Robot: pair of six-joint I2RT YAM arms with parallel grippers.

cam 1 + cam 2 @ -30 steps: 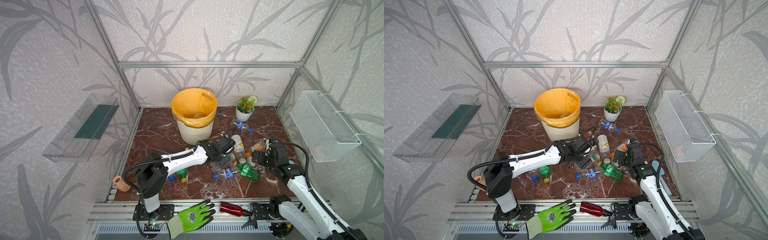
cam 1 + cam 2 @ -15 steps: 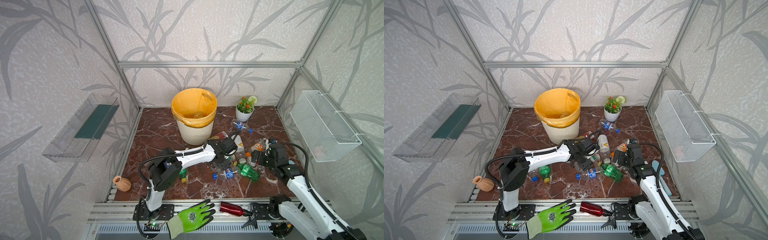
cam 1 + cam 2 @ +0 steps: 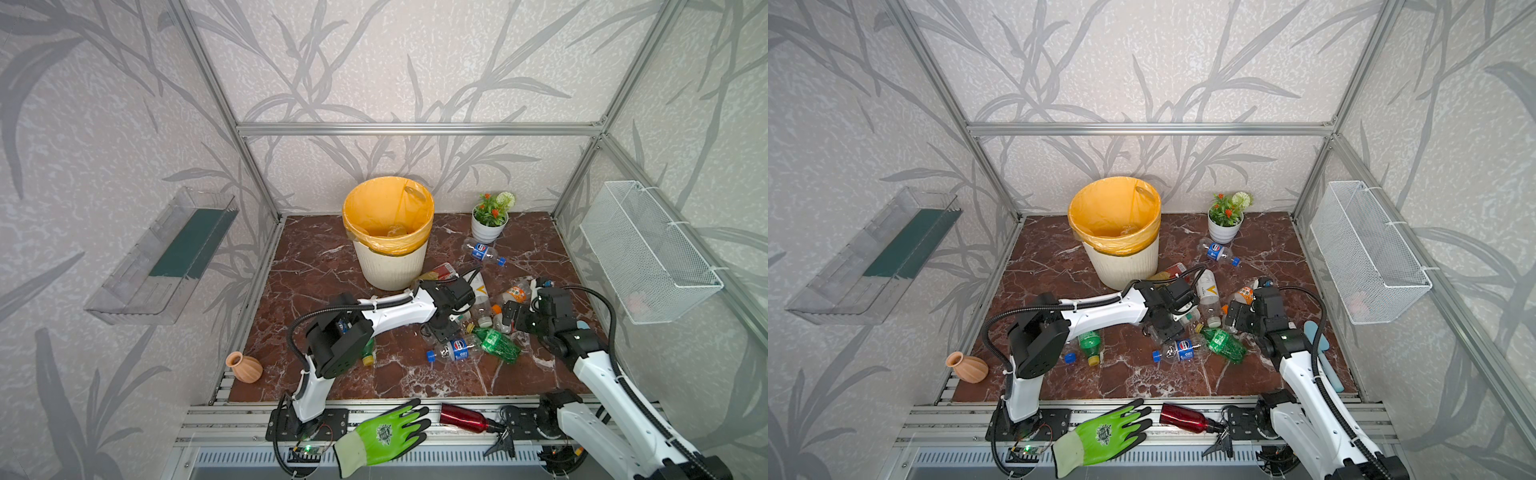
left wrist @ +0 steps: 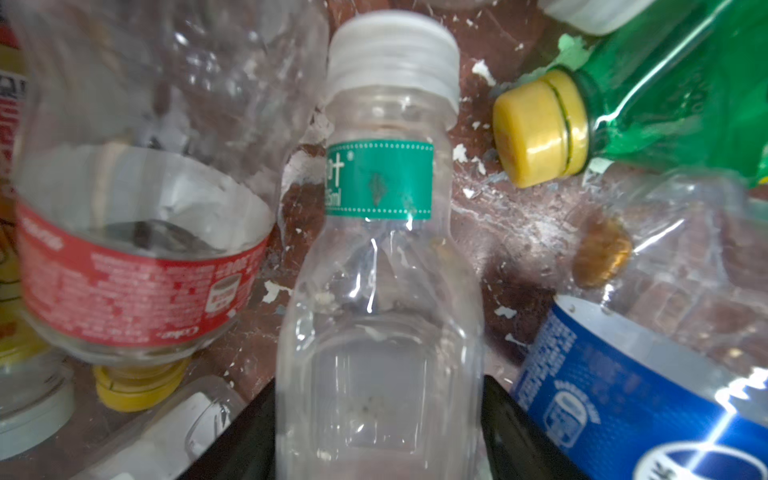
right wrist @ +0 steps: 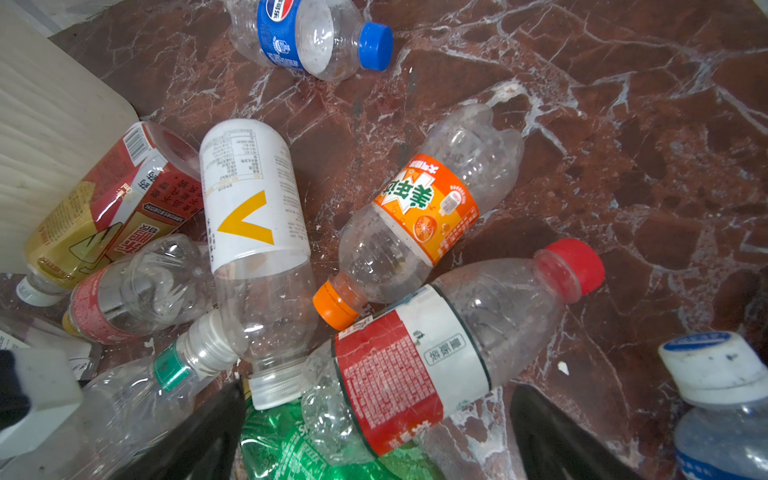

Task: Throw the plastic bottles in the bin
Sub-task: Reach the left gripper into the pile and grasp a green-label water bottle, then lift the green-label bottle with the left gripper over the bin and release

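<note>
Left gripper (image 4: 380,419) is closing on green-banded bottle (image 4: 378,291) (plastic bottles (image 4: 137,286) crowd both sides).

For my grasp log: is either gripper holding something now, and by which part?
The left gripper is closing on the clear green-banded bottle's body but does not hold it yet; the right gripper is open and holds nothing.

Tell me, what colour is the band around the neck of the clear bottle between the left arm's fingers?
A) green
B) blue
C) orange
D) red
A: in the left wrist view the clear bottle between the black fingers wears a green band just under its white cap.
</note>
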